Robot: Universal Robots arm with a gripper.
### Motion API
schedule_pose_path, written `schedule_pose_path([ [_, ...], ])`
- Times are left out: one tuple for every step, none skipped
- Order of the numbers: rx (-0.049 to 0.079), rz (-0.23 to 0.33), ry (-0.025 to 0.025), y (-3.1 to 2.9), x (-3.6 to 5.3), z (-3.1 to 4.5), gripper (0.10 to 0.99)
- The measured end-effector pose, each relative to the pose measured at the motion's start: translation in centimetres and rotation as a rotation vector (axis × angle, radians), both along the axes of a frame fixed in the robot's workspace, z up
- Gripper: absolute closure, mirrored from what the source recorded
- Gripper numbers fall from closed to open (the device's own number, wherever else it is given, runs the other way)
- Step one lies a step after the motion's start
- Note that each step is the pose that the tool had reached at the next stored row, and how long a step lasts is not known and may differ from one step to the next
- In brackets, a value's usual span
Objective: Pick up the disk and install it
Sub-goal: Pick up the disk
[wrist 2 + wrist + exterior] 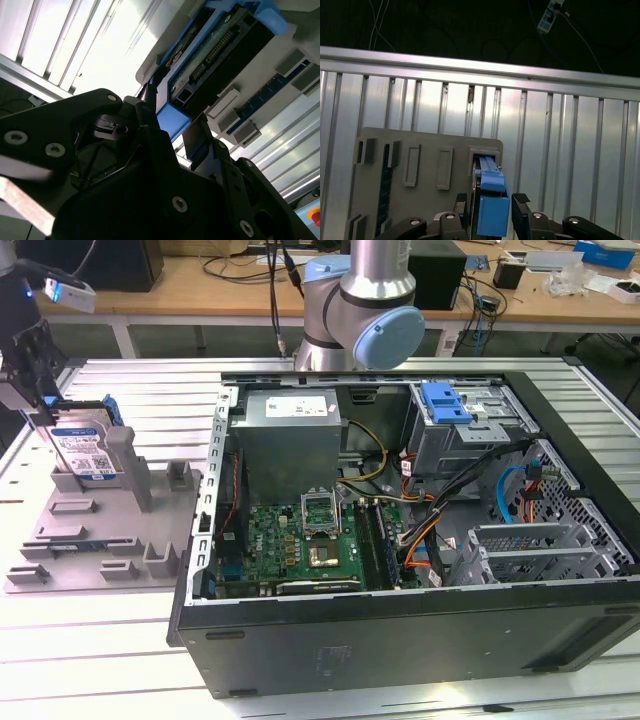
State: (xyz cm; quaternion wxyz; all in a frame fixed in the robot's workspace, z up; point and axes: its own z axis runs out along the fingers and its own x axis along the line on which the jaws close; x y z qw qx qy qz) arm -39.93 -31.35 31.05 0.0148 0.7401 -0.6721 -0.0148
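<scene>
Slatted metal table (130, 390) bears a grey fixture (70, 540) holding the disk (82, 452) upright.

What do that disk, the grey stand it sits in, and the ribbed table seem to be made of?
The disk: a silver metal body with a dull sheen and a paper-like label. Its blue carrier looks like matte plastic. The grey stand: probably plastic, judging by its flat matte surface and moulded slots. The table: likely aluminium, with bright, brushed-looking ribs.

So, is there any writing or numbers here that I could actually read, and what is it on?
No text here can be quoted.
On the disk: blue-and-white printing, too small to read.
On the power supply: a white sticker with print, too small to read.
</scene>
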Motion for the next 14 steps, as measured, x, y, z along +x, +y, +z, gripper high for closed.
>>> schedule_pose_path([
  [0.000,0.001,0.0000,0.00,0.00,-0.06,0.604],
  [0.000,0.002,0.0001,0.00,-0.01,-0.11,0.604],
  [0.000,0.003,0.0001,0.00,-0.03,-0.16,0.604],
  [0.000,0.004,0.0001,0.00,-0.04,-0.23,0.604],
  [0.000,0.005,0.0001,0.00,-0.05,-0.28,0.604],
  [0.000,0.007,0.0001,0.00,-0.08,-0.41,0.604],
  [0.000,0.008,0.0001,0.00,-0.09,-0.48,0.604],
  [0.000,0.009,0.0000,0.00,-0.10,-0.53,0.604],
  [0.000,0.010,0.0000,0.00,-0.11,-0.59,0.604],
  [0.000,0.011,0.0000,0.00,-0.11,-0.64,0.604],
  [0.000,0.012,0.0002,0.00,-0.12,-0.71,0.604],
  [0.000,0.014,0.0001,0.00,-0.12,-0.78,0.604],
  [0.000,0.015,0.0001,0.00,-0.12,-0.85,0.604],
  [0.000,0.016,0.0000,0.00,-0.12,-0.93,0.604],
])
